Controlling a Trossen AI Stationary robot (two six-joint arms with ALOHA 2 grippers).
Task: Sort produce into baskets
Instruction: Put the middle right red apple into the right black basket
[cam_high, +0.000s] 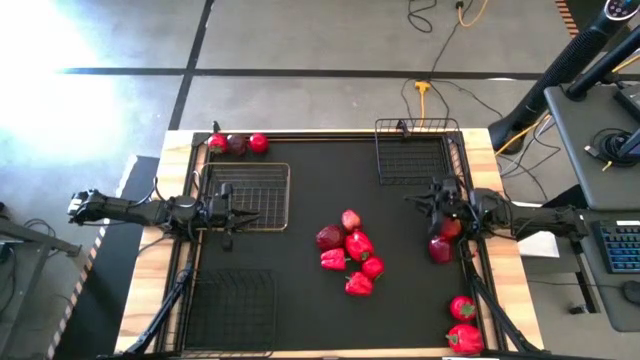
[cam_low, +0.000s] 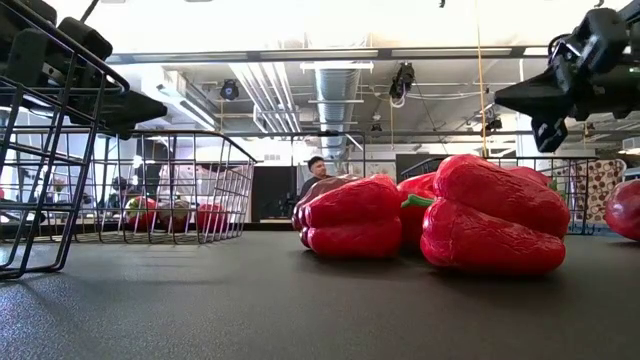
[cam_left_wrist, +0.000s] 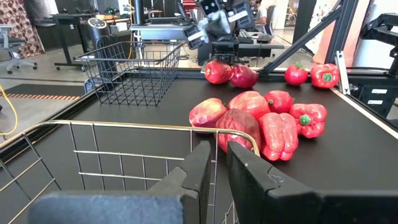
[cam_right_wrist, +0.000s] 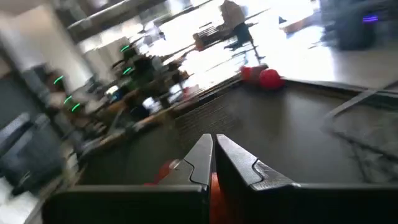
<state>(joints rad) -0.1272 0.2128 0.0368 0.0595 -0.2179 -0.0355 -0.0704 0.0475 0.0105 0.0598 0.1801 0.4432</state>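
My right gripper (cam_high: 447, 212), fingers together and empty, hangs over two fruits (cam_high: 443, 240) at the right edge — nearest arm. The pepper pile (cam_high: 350, 260) sits mid-table. My left gripper (cam_high: 232, 213), nearly shut, hovers near the middle basket (cam_high: 250, 197) rim.

Glossy, wrinkled red peppers (cam_low: 495, 215) lie on a matt black tabletop (cam_low: 300, 310) beside thin metal-wire baskets (cam_low: 190, 195).

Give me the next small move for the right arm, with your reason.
Probably open the right hand and lower it onto the produce beside it. Its fingers are shut with nothing clearly held, and no basket holds any fruit, so a first pick comes next. The left hand waits shut at its basket's rim.
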